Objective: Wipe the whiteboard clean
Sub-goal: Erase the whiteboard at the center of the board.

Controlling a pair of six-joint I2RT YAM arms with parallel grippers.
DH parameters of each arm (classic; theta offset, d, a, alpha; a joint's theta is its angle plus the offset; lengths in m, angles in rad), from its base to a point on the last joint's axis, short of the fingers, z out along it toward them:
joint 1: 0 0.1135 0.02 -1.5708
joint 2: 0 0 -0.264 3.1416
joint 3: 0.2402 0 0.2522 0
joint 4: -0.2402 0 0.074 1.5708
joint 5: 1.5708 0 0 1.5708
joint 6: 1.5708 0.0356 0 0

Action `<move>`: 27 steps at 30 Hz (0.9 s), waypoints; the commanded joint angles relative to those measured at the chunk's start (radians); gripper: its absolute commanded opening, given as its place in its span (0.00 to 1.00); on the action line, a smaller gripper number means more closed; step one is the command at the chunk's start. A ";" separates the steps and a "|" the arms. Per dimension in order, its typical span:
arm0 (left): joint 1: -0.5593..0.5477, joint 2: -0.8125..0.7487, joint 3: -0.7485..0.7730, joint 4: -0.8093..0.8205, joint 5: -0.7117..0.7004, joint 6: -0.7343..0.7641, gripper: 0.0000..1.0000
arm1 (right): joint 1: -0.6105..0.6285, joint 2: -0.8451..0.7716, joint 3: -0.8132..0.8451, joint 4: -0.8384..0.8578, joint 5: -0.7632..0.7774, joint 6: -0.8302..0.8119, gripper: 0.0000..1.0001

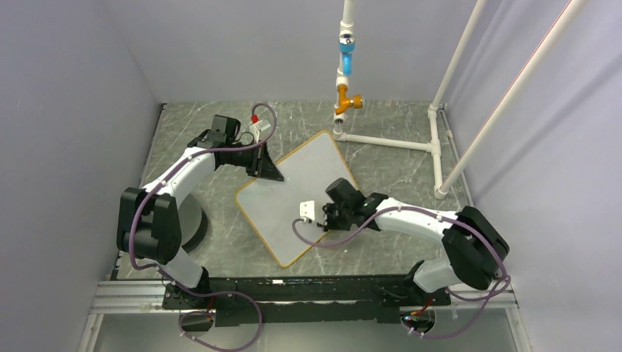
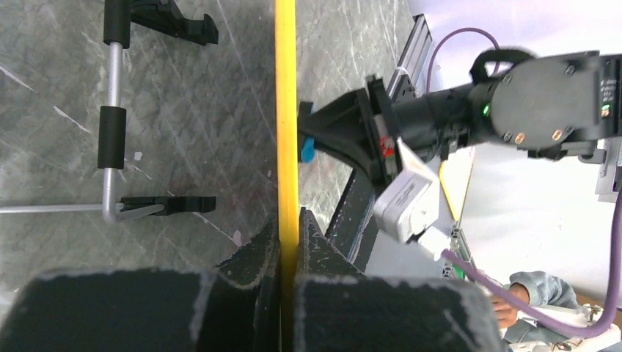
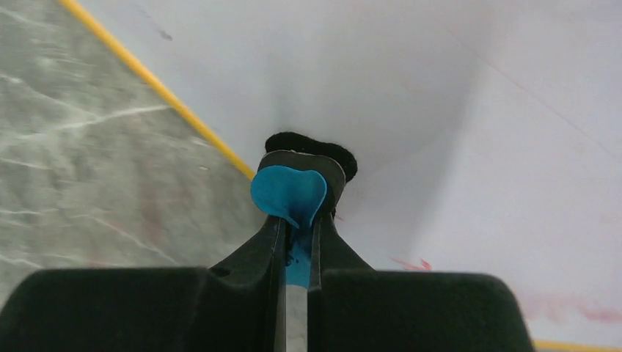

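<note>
Here, one whiteboard [image 1: 290, 187] sits cornerwise at the centre of the top view, on the grey marbled desk [image 1: 235, 253]. Two arms reach it. The left fingers [image 2: 258, 253] are clamped on its yellow frame at the upper-left edge. The right fingers [image 3: 253, 253] pinch one blue-and-black eraser [image 3: 288, 192] against the white face. One white pipe frame [image 1: 437, 150] stands at upper right, and pale walls [image 1: 66, 110] close three sides.

Robotics lab cell: plain walls [image 1: 73, 110] enclose a marbled table [image 1: 227, 251] and pipe frame [image 1: 389, 141].
</note>
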 commanded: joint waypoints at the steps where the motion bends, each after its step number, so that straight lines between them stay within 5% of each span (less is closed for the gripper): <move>1: -0.014 -0.062 0.019 0.036 0.175 0.010 0.00 | 0.044 0.043 -0.002 0.017 0.028 -0.014 0.00; 9: -0.014 -0.067 0.019 0.042 0.177 0.006 0.00 | -0.247 0.011 0.011 0.119 0.122 0.123 0.00; 12: -0.014 -0.067 0.018 0.044 0.177 0.004 0.00 | -0.245 0.008 0.009 0.086 0.046 0.108 0.00; 20: -0.014 -0.066 0.018 0.038 0.173 0.010 0.00 | 0.028 -0.016 -0.003 0.050 -0.034 0.044 0.00; 27: -0.014 -0.066 0.018 0.040 0.178 0.008 0.00 | -0.214 0.005 0.025 0.184 0.183 0.199 0.00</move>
